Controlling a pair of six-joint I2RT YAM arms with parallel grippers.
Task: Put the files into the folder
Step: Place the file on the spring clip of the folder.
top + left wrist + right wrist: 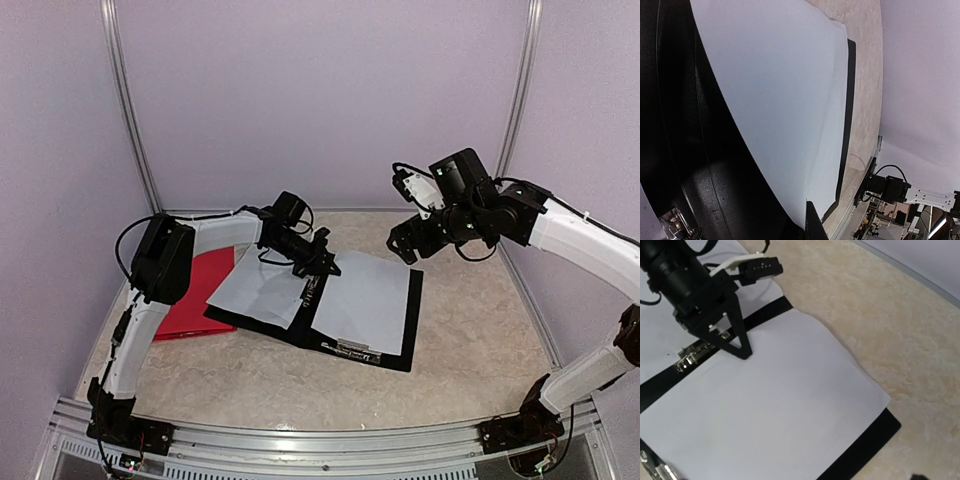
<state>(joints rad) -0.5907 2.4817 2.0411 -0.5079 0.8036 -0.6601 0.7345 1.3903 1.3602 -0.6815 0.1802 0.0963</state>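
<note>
You have soft, even, fairly bright light in the overhead view, with a lilac cast on the walls [320, 100] and only faint shadows under the arms on the table [470, 330]. In your left wrist view the white sheet [780, 100] washes out to a flat bluish white, while the black folder [685, 150] at the left edge is dim, slightly blurred and has a dull sheen low down. Your right wrist view is sharp, evenly lit and free of glare.
</note>
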